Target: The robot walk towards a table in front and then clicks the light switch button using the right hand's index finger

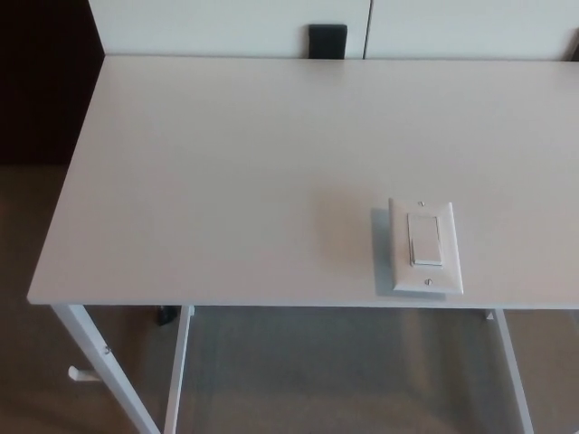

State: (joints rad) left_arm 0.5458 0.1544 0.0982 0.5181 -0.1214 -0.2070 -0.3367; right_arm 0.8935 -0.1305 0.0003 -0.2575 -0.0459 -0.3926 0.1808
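Looking down from the head view, you see a white counter (226, 181) that fills most of the picture. The light switch (426, 247) lies flat on it, near the front edge and toward the right side. It is a white plate with a tall white rocker button (425, 240) in its middle and one small screw above and one below the button. You can read no brand, label or writing on the plate or on the button.

Neither robot hand is in the picture, so you cannot tell how far the fingers are open or if they hold something. Nothing touches the switch.

At the far edge of the counter stands a small black block (327, 42) against the white panels (226, 23) behind. Under the front edge you see the white legs (104, 366) of the counter and the brown floor (36, 362). To the far left the background is dark.
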